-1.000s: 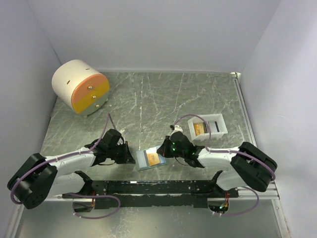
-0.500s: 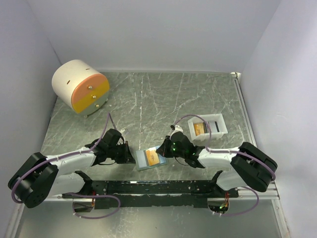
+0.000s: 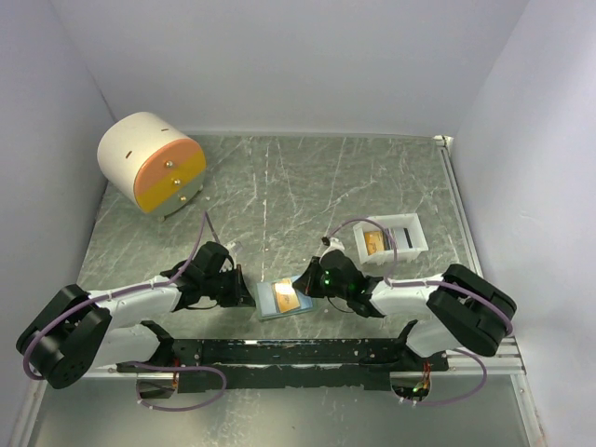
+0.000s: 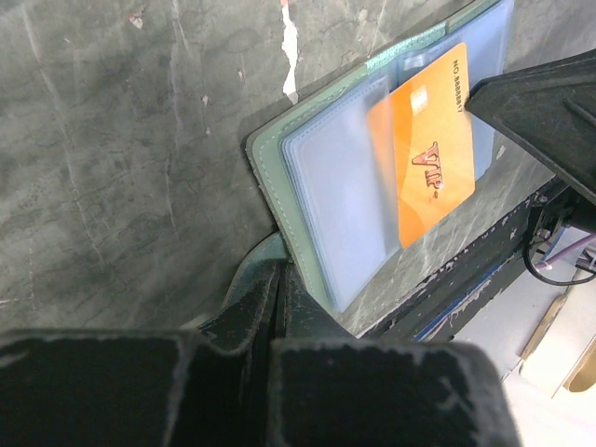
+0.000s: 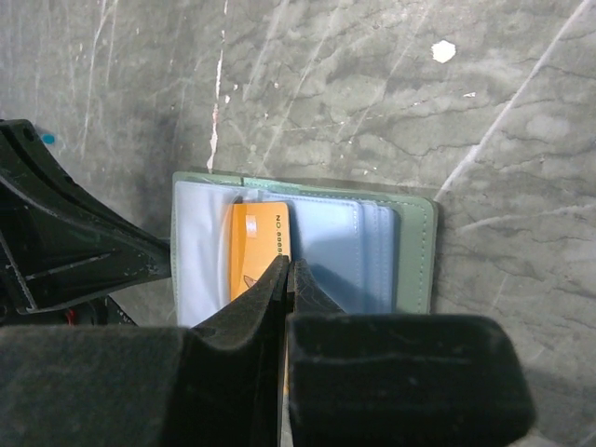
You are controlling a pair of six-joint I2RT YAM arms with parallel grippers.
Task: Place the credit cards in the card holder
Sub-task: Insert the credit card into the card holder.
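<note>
The card holder (image 3: 268, 300) lies open on the table, sage green outside, pale blue inside. It also shows in the left wrist view (image 4: 326, 186) and the right wrist view (image 5: 414, 251). My left gripper (image 3: 244, 293) (image 4: 277, 272) is shut on the holder's green edge. My right gripper (image 3: 304, 285) (image 5: 288, 265) is shut on an orange credit card (image 3: 289, 298) (image 5: 256, 244). In the left wrist view this card (image 4: 430, 158) lies over the holder, its left part tucked under a clear sleeve. Another orange card (image 3: 374, 241) lies in the white tray.
The small white tray (image 3: 410, 244) stands behind the right arm. A round cream-and-orange drawer cabinet (image 3: 154, 163) stands at the back left. A black rail (image 3: 279, 352) runs along the near edge just below the holder. Walls close in on three sides.
My right gripper has edged slightly left with the orange card, which sits a little further over the holder. My left gripper has held its place.
</note>
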